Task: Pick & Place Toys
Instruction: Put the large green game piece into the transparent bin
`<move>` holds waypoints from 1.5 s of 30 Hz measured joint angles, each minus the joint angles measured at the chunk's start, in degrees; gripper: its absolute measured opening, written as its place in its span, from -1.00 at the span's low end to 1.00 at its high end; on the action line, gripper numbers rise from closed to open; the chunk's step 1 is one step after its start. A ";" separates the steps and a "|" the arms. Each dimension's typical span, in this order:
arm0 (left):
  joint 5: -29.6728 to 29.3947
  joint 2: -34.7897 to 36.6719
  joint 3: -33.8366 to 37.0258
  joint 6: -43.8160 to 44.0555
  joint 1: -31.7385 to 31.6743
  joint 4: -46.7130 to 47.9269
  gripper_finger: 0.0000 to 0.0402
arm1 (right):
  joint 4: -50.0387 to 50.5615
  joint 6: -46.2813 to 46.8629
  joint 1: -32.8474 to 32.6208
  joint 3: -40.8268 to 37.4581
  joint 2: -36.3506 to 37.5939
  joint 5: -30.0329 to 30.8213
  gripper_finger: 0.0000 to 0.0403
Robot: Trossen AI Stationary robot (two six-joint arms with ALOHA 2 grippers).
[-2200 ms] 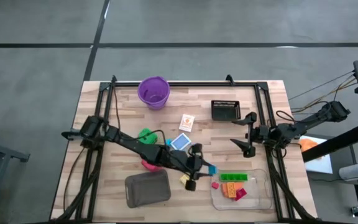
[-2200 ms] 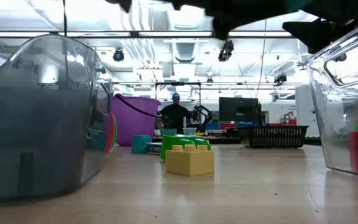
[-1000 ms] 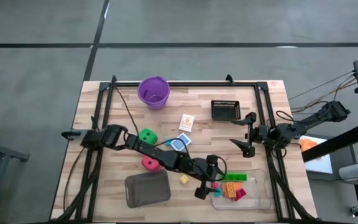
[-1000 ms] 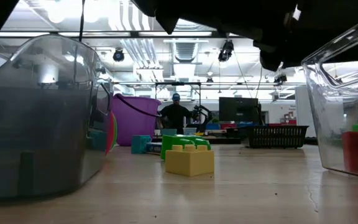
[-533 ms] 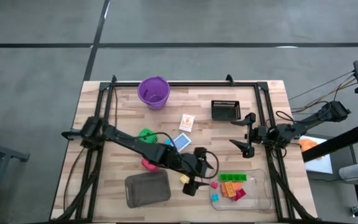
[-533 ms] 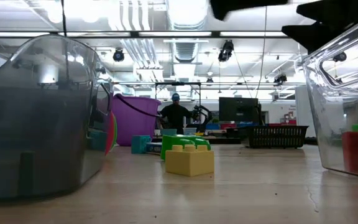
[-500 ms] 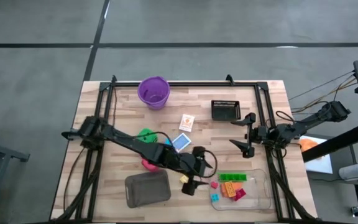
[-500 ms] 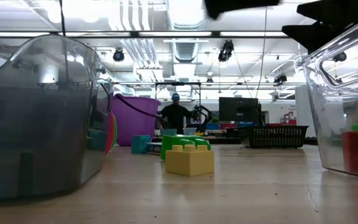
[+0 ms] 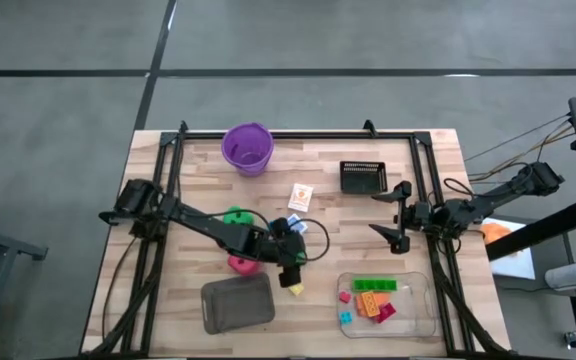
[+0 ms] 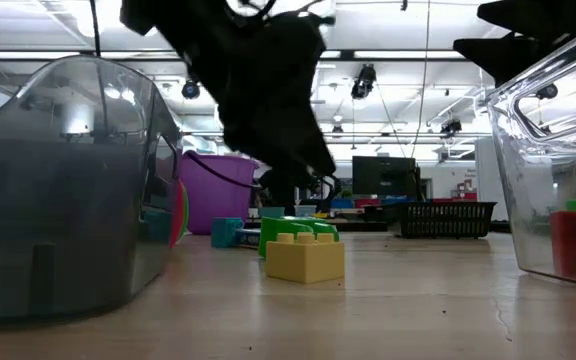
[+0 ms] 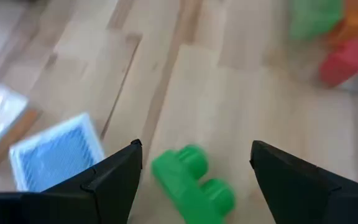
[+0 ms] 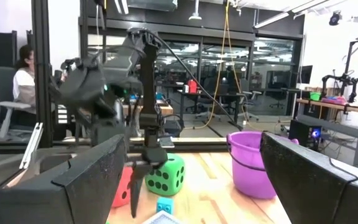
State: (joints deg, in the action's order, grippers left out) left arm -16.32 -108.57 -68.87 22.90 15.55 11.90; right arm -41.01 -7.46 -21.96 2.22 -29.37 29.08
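My left gripper [image 9: 290, 258] is open and hangs above the table's middle. In the left wrist view a green brick [image 11: 191, 183] lies on the wood between its open fingers [image 11: 196, 149], untouched. A blue card [image 11: 58, 152] lies beside it. The gripper hides the green brick in the high view. A yellow brick [image 9: 296, 290] lies just near of the gripper, and in the low view [image 10: 305, 258] it has the green brick [image 10: 298, 229] behind it. The green die [image 9: 234, 216] and the red die [image 9: 240, 264] stand under the left arm. My right gripper [image 9: 394, 213] waits open at the right.
The clear tray [image 9: 423, 322] at the near right holds green, orange, red and blue bricks. The grey tray [image 9: 236, 303] stands near of the left arm. The purple cup [image 9: 247, 148] and a black basket [image 9: 362, 176] stand at the far side. A picture card [image 9: 300, 197] lies in the middle.
My left gripper has gone from the clear tray's left edge toward the table's left and far side, and now hangs over the green brick by the blue card. The blue brick that was at the gripper now lies in the clear tray.
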 joint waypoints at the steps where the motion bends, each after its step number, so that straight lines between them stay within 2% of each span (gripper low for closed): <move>1: 0.00 0.00 0.42 0.76 -0.22 0.01 0.50 | -0.09 0.00 0.02 0.00 -0.02 0.00 0.80; 10: 0.04 -0.49 1.65 4.18 -1.01 0.99 0.50 | -0.07 0.00 0.02 0.01 -0.02 0.00 0.80; 17: 2.81 -3.54 1.50 4.98 -0.98 1.09 0.50 | 0.10 0.00 0.02 0.02 -0.08 0.00 0.80; 27: 3.28 -5.35 0.53 4.80 -1.13 1.75 0.48 | 0.33 0.02 0.01 0.02 -0.05 0.46 0.80; 30: 2.93 -5.38 0.53 4.19 -1.13 1.59 0.38 | 0.34 0.02 0.00 0.02 -0.12 0.46 0.80; 34: 2.33 -5.35 0.60 1.94 -1.13 1.02 0.11 | 0.35 0.02 0.00 0.02 -0.12 0.46 0.80; 39: 2.31 -5.35 0.47 -7.05 -0.65 0.13 -0.18 | 0.37 0.02 0.00 0.02 -0.12 0.46 0.80; 42: 2.36 -5.33 0.46 -11.59 -0.38 0.13 -0.22 | 0.39 0.02 0.00 0.02 -0.12 0.46 0.80; 45: 2.15 -5.33 0.45 -15.53 -0.37 0.08 -0.17 | 0.39 0.02 0.00 0.02 -0.12 0.46 0.80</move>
State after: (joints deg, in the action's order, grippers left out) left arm -14.17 -113.91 -68.42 7.36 15.18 11.99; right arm -40.62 -7.44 -21.96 2.24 -29.50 29.54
